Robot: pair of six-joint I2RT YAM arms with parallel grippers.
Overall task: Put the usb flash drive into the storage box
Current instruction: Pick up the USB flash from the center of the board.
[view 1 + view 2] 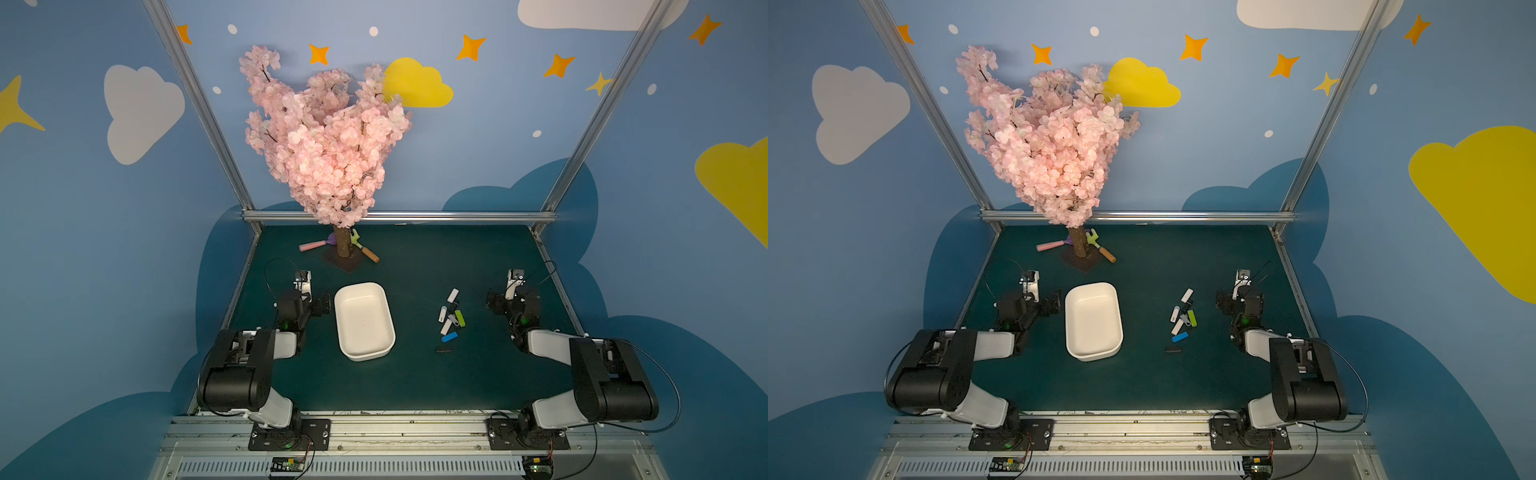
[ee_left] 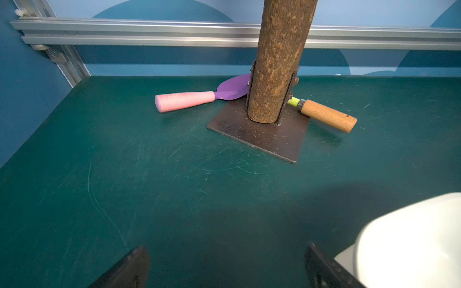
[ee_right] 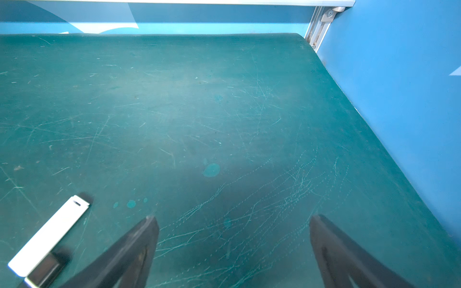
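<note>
The white storage box (image 1: 364,320) (image 1: 1093,320) stands empty on the green mat, left of centre, in both top views. Several usb flash drives lie in a loose cluster (image 1: 451,318) (image 1: 1183,318) to its right: white ones, a green one, a blue one (image 1: 449,337) and a black one (image 1: 443,350). My left gripper (image 1: 322,305) (image 2: 227,249) is open just left of the box, whose corner (image 2: 411,237) shows beside one finger. My right gripper (image 1: 494,301) (image 3: 233,218) is open over bare mat, right of the cluster. A white flash drive (image 3: 50,237) lies outside its fingers.
A pink blossom tree on a dark metal base plate (image 1: 345,259) stands at the back. A pink-handled purple toy shovel (image 1: 313,245) and a wooden-handled green tool (image 1: 368,253) lean against it. Aluminium frame rails (image 1: 399,216) and blue walls border the mat.
</note>
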